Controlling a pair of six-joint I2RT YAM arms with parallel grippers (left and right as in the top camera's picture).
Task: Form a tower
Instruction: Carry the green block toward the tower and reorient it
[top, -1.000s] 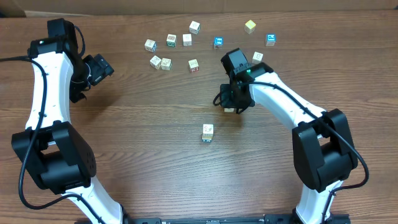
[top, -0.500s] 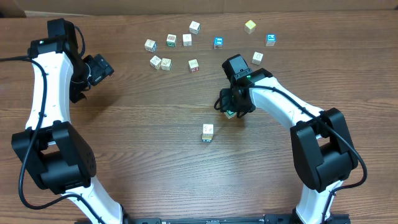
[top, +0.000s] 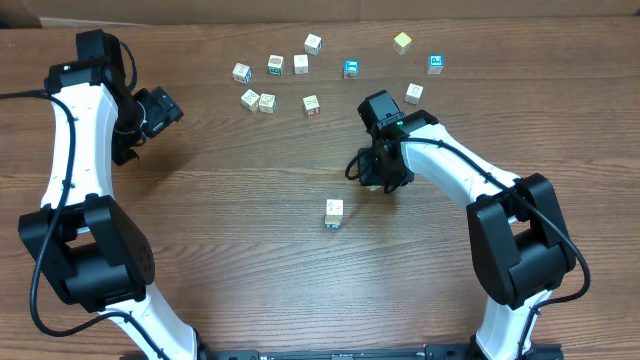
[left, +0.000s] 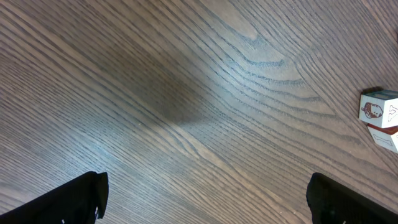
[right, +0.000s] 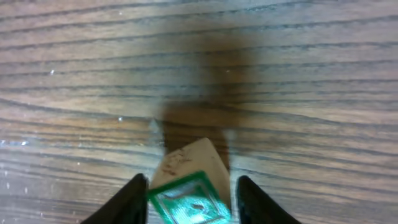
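The tower (top: 334, 212) is a short narrow stack of pale cubes near the table's middle; from above its height cannot be told. My right gripper (top: 370, 180) hangs just behind and to the right of it. In the right wrist view the right gripper (right: 191, 190) is closing on a pale cube with a green printed face (right: 186, 198), which sits twisted between the black fingers. My left gripper (top: 165, 108) is far off at the back left. In the left wrist view the left gripper (left: 202, 205) stands wide open over bare wood.
Several loose cubes lie across the back: a pale pair (top: 258, 101), a blue-faced one (top: 351, 68), a yellow one (top: 402, 42) and another blue one (top: 435, 64). Two cubes (left: 379, 115) show at the right edge of the left wrist view.
My right gripper has slid slightly toward the front over the small cube, and its jaws are closing round it. The left arm and the tower have not moved.
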